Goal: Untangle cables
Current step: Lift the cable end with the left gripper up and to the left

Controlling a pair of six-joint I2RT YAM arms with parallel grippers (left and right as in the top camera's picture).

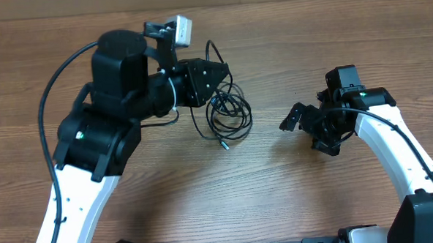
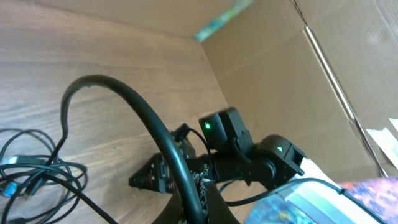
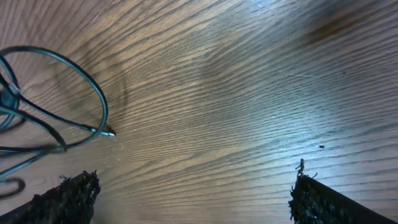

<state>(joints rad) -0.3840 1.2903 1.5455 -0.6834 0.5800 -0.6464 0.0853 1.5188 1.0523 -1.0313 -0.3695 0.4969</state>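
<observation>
The cables [image 1: 228, 111] lie in a loose black tangle of thin loops on the wooden table, just right of my left arm. My left gripper [image 1: 220, 71] hangs over the tangle's upper edge, shut on one cable. In the left wrist view that cable [image 2: 134, 106] rises from the left gripper [image 2: 200, 190] and arcs left, with the other loops [image 2: 34, 174] at lower left. My right gripper [image 1: 303, 132] stands open to the right of the tangle, apart from it. The right wrist view shows the right gripper [image 3: 196, 199] wide open over bare wood, with cable loops [image 3: 59, 118] and a plug end [image 3: 109, 132] at left.
The table [image 1: 278, 199] is wood-grained. A cardboard wall [image 2: 292, 81] stands behind the table's far edge. The right arm [image 2: 239, 149], with green lights, shows in the left wrist view beyond the held cable. The left arm's own thick cable [image 1: 57, 77] curves at left.
</observation>
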